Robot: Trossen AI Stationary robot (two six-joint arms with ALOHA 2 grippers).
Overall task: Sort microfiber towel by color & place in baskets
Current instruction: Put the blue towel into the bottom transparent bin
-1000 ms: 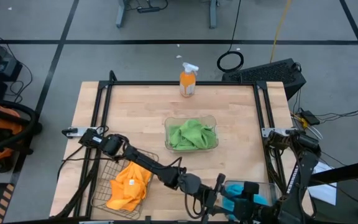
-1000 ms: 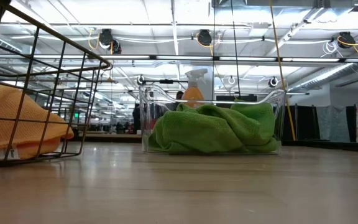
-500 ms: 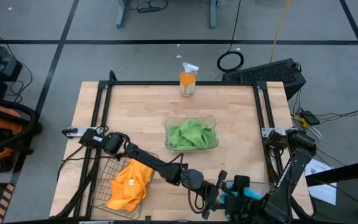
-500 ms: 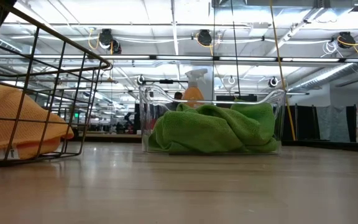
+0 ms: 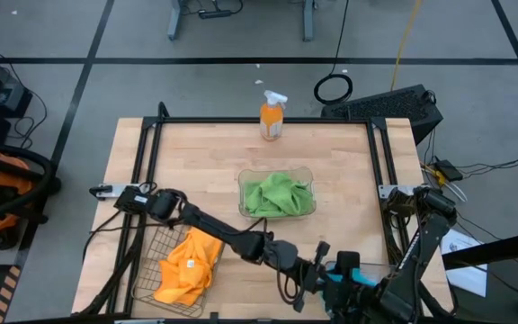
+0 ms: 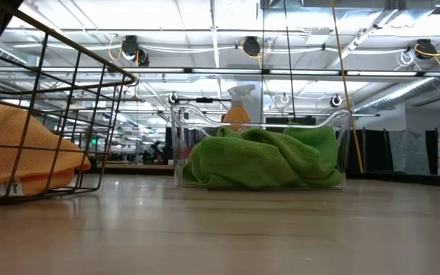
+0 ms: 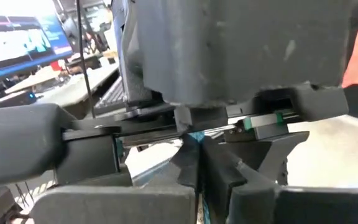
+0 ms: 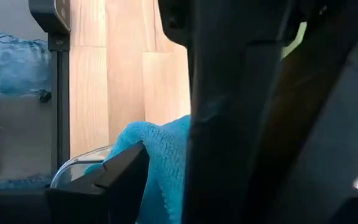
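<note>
The left hand (image 5: 311, 277) is closing tight at the bench's near edge, having stood half open a second ago, apparently pinching a blue towel (image 5: 342, 281). The right hand (image 5: 356, 290) is staying open beside it. Green towels (image 5: 278, 195) are lying in the clear basket (image 5: 245, 176), orange ones (image 5: 187, 265) in the wire basket (image 5: 147, 261).

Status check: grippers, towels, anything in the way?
Left gripper shut at blue towel; right gripper open beside it. Green towels, orange towels binned. No visible obstruction.

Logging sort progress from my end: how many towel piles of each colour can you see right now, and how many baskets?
Green towel pile: 1
Orange towel pile: 1
Blue towel: 1
Baskets: 3, wire, clear plastic, clear rim
Total: 6
</note>
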